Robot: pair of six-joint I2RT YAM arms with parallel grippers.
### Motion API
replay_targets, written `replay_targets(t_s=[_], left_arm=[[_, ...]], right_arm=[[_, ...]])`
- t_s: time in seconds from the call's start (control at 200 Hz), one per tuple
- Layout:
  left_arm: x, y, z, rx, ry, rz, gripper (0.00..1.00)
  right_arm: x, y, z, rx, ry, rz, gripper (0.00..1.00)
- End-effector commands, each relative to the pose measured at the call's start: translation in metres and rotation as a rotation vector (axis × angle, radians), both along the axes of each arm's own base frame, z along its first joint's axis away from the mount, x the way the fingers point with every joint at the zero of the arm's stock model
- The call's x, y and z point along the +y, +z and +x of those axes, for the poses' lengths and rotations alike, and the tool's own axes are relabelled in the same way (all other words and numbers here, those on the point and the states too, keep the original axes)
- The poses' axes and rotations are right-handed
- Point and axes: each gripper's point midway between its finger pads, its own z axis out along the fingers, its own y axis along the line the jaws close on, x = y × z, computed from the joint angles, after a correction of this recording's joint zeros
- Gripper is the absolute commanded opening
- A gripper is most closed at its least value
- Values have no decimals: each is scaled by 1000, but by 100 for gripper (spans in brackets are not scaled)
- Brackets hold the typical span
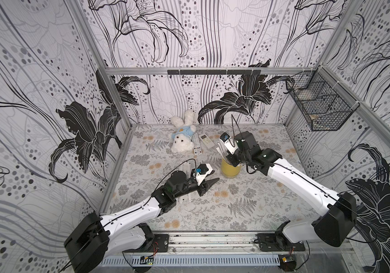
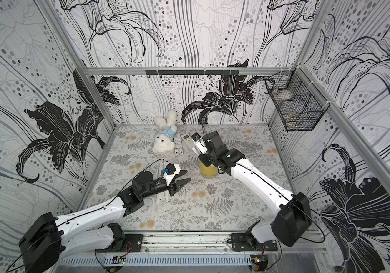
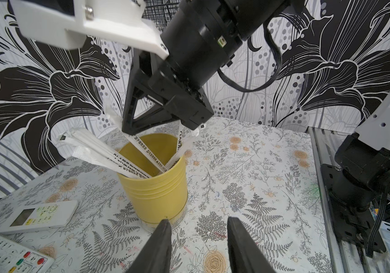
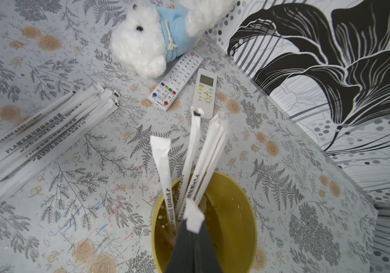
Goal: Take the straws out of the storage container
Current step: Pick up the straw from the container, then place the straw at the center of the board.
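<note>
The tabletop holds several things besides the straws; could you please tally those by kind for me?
white remote controls: 2
white plush bear: 1
yellow cup: 1
Total: 4

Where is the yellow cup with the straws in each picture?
Top view: the yellow cup stands mid-table, nearer us than the screen remote.
Top view: the cup is in the same spot.
Left wrist: the cup fills the middle of the picture.
Right wrist: the cup is close under the camera, looked into from above.
Landmark in all four: the white screen remote near it.
</note>
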Motion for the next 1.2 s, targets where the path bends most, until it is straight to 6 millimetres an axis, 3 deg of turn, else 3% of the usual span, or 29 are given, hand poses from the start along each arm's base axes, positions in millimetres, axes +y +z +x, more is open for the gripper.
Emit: replay_targets(t_s=[0.0,0.2,0.376,0.541,0.676,0.846,0.961,0.997,1.192], left_arm=[[0,27,2,-24,17,-57,43],[5,48,3,-13,52,-71,42],[15,59,6,58,114,-47,42],[31,63,4,184,183,-7,41],[54,63,3,346,305,6,41],[93,44,-8,514,473,74,41],[125,37,-13,545,605,39,42],[132,36,-14,546,629,24,42],[142,14,-15,587,680,-1,45]], right_arm=[[-10,39,-6,-36,-58,53,0],[-10,105,-22,-60,-66,206,0],[-1,171,-49,-53,10,396,0],[24,196,-72,76,129,530,0],[50,183,-79,248,183,604,0],[93,148,-80,502,290,662,0],[119,118,-71,643,320,678,0],[130,100,-64,702,321,673,0],[164,36,-39,897,294,645,0]])
